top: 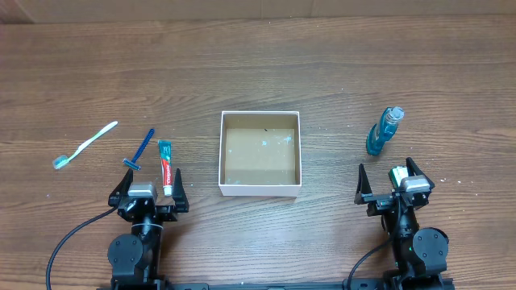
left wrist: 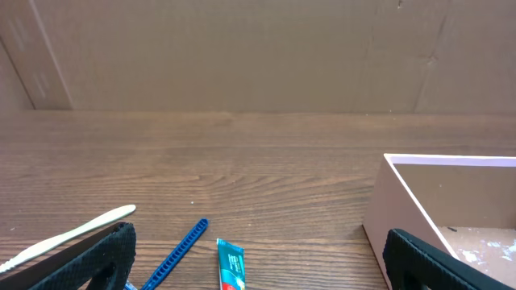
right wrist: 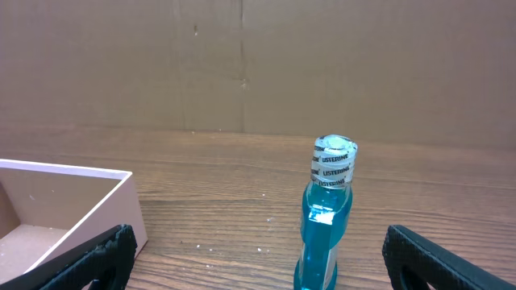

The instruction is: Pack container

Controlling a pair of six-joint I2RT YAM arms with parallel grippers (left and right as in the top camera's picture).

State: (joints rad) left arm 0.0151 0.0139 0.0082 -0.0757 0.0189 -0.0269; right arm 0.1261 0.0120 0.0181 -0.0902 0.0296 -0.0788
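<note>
The container, a square white-walled box with a brown floor, sits empty at the table's middle; it also shows in the left wrist view and the right wrist view. Left of it lie a toothpaste tube, a blue razor and a white toothbrush. A blue mouthwash bottle stands at the right. My left gripper is open just in front of the toothpaste. My right gripper is open in front of the bottle. Both are empty.
The wooden table runs back to a cardboard wall. Small white specks lie on the wood near the bottle.
</note>
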